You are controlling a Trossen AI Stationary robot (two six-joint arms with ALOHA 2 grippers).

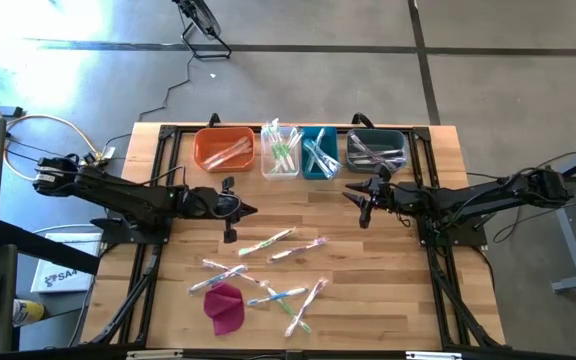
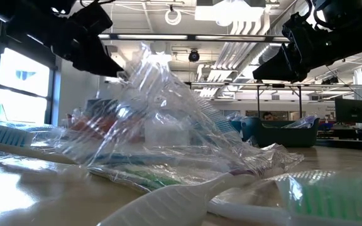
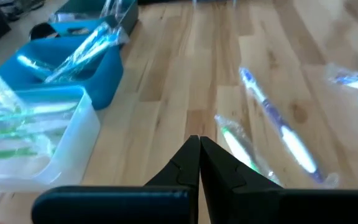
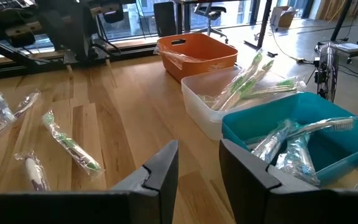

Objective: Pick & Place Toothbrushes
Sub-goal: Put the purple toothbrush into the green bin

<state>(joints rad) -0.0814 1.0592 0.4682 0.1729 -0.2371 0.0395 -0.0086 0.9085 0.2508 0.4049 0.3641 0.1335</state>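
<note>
A pale wooden plank table (image 1: 388, 300) on a black metal frame stands on a grey concrete floor (image 1: 298, 70) crossed by dark seams. In the low view, tall windows (image 2: 17, 81) line the left wall and round ceiling lamps (image 2: 173, 16) hang among exposed pipes. A black office chair (image 4: 211, 14) stands beyond the table.

We could make out only one piece of lettering: the characters "SAMS" printed on a white box (image 1: 56, 276) lying on the floor left of the table (image 1: 388, 290). We read no other text, labels, numbers or signs anywhere.
</note>
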